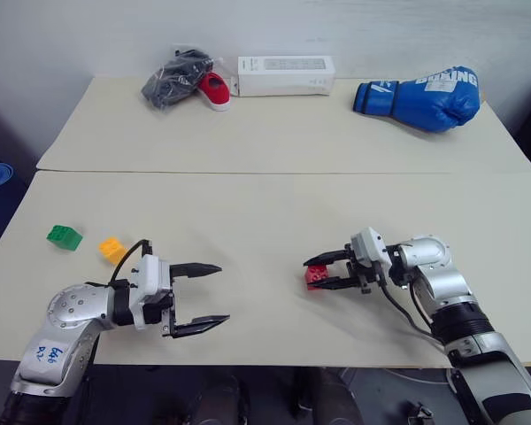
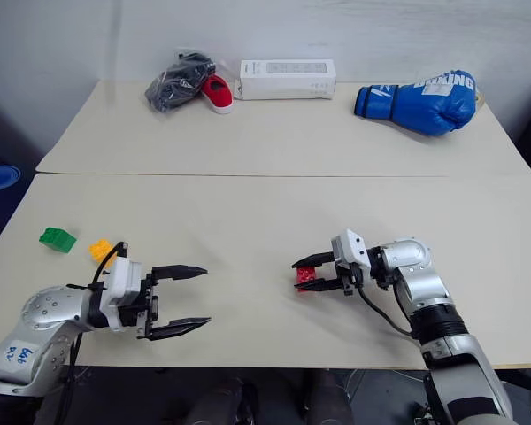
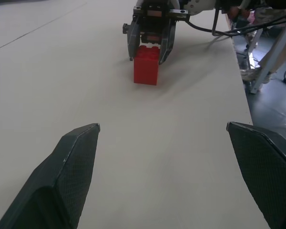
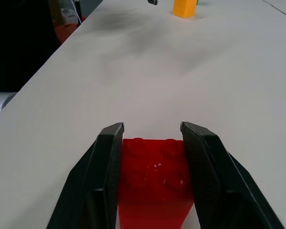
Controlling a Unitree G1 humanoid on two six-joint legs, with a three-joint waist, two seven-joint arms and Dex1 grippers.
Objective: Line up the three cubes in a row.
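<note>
Three cubes sit on the near table (image 1: 248,221), two together and one apart. One red cube (image 1: 316,275) stands upright on the tabletop toward the robot's right, studs up, flanked by the two black fingers (image 4: 107,162) of the right gripper (image 1: 323,270). Those fingers lie close along its sides, though whether they press it or have just parted from it cannot be told. One green cube (image 1: 64,236) and one yellow-orange cube (image 1: 111,249) lie near each other by the table's left edge, well apart from the red one. The left gripper (image 1: 208,297) hovers low over the tabletop just right of the yellow-orange cube, its two fingers spread wide and holding nothing. On the far table (image 1: 292,124) rest one blue boxing glove (image 1: 420,99), one white box (image 1: 285,75), one red shoe (image 1: 215,90) and one dark bundle (image 1: 173,78) in clear wrap.
</note>
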